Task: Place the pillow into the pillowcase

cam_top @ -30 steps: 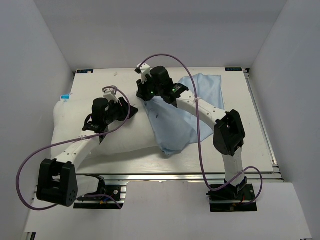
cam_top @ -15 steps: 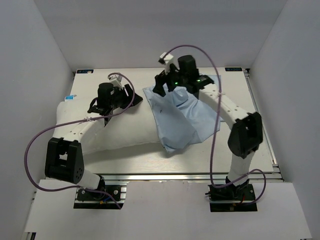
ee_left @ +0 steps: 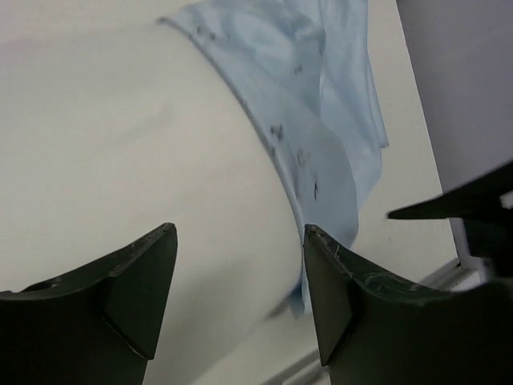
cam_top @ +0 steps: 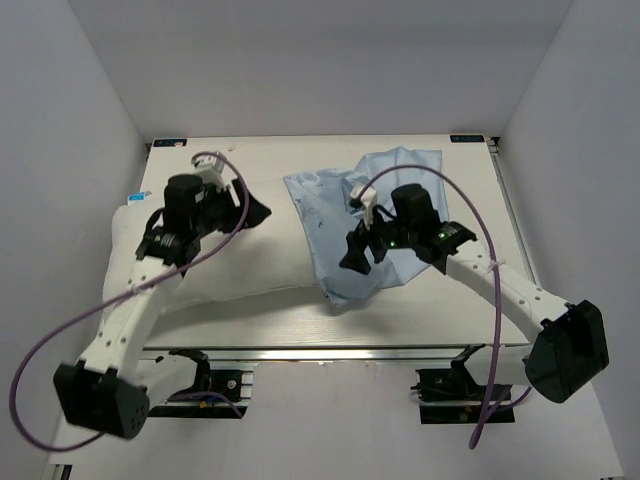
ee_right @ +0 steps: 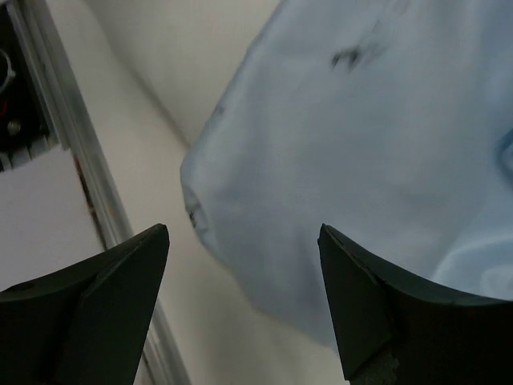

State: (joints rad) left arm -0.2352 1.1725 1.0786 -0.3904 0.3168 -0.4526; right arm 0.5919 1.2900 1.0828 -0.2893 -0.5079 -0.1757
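Observation:
The white pillow (cam_top: 200, 265) lies lengthwise across the left half of the table, and its right end sits inside the mouth of the light blue pillowcase (cam_top: 400, 180). My left gripper (cam_top: 252, 212) hovers open above the pillow's middle, holding nothing. In the left wrist view the pillow (ee_left: 120, 144) fills the space below the left gripper (ee_left: 239, 233), with the pillowcase (ee_left: 329, 104) hem to its right. My right gripper (cam_top: 352, 256) hangs open over the near part of the pillowcase (ee_right: 361, 120), also holding nothing, its midpoint (ee_right: 244, 233) above the sack's corner.
An aluminium rail (cam_top: 350, 352) runs along the table's near edge. White enclosure walls stand left, right and behind. Purple cables (cam_top: 60, 330) loop off both arms. A small blue tag (cam_top: 132, 195) shows at the pillow's left end.
My right gripper opened, let go of the pillowcase's mouth and swung from the back toward the near edge. My left gripper widened and shifted over the pillow. The pillowcase now lies slack.

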